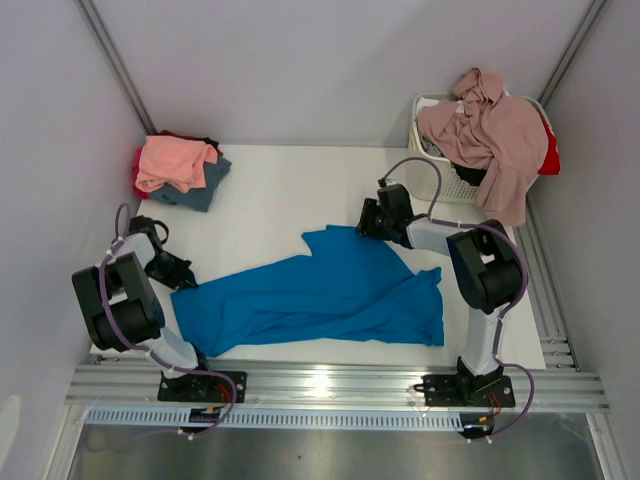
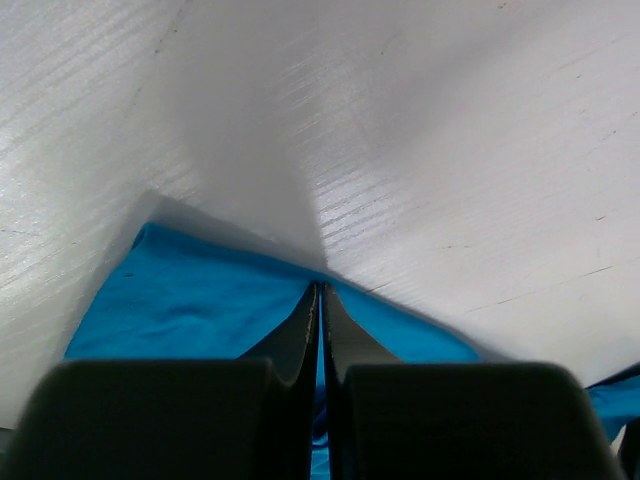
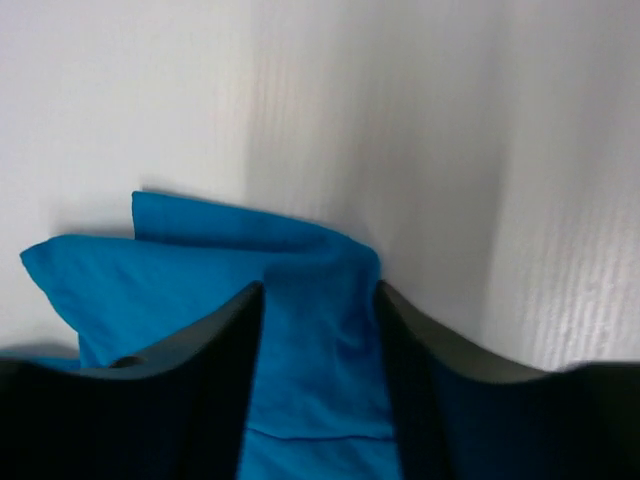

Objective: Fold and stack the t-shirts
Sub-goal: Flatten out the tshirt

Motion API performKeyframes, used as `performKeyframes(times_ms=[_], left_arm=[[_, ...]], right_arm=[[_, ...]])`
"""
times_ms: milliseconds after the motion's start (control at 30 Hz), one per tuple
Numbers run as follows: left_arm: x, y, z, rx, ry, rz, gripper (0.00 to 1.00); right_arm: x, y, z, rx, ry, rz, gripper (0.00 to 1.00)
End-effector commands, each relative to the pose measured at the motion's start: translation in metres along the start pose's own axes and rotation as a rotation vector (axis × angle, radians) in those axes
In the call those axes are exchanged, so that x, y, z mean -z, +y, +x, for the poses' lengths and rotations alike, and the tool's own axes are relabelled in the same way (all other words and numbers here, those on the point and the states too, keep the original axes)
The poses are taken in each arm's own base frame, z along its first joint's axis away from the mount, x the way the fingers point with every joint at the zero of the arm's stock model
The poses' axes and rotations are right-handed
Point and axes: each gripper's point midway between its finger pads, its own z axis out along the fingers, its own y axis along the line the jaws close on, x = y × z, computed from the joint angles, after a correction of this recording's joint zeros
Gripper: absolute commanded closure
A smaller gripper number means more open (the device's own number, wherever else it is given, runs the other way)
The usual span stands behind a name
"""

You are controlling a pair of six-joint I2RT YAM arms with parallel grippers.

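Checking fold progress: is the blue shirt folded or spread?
Spread, not folded: the blue shirt lies stretched out and rumpled across the table.

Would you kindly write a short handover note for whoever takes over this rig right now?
Left tool: shut on the blue t-shirt at its left end.
Right tool: open, jaws astride that shirt's far corner.
The shirt lies crumpled mid-table, unfolded.
Done: stack at far left, salmon pink on top.
Left: fold the blue one, then the mauve-pink t-shirt and others in the basket.
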Motion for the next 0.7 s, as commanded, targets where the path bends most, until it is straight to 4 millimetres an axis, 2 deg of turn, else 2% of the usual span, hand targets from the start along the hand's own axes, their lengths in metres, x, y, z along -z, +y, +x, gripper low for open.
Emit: performKeyframes(times_ms=[0, 33, 67, 233, 333, 400, 433, 533, 667], left_arm=[[0.0, -0.008, -0.002, -0.004, 0.003, 0.043, 0.99], [0.0, -0.01, -0.001, -0.006, 0.007, 0.051, 0.99], [0.001, -0.011, -0.001, -0.009, 0.006, 0.057, 0.99], [0.006, -0.021, 0.004, -0.055, -0.009, 0.085, 0.99], [0.011, -0.032, 0.009, -0.087, -0.013, 0.115, 0.99], [0.018, -0.038, 0.008, -0.125, -0.042, 0.121, 1.0], [0.022, -0.041, 0.005, -0.139, -0.062, 0.116, 1.0], [0.029, -0.03, -0.001, -0.151, -0.112, 0.055, 0.99], [0.028, -0.028, 0.002, -0.141, -0.107, 0.059, 0.96]], right_arm=[[-0.011, 0.009, 0.017, -0.026, 0.052, -0.042, 0.52], [-0.012, 0.01, 0.018, -0.032, 0.059, -0.044, 0.59], [-0.014, 0.011, 0.022, -0.031, 0.069, -0.046, 0.7], [-0.013, 0.017, 0.022, -0.022, 0.069, -0.048, 0.81], [-0.009, 0.016, 0.013, -0.009, 0.052, -0.034, 0.86], [-0.005, 0.017, 0.005, 0.006, 0.031, -0.026, 0.94], [-0.003, 0.016, 0.003, 0.009, 0.026, -0.02, 0.95], [0.006, 0.015, -0.007, 0.031, -0.006, -0.001, 0.96], [0.012, 0.017, -0.015, 0.049, -0.029, 0.0, 0.96]])
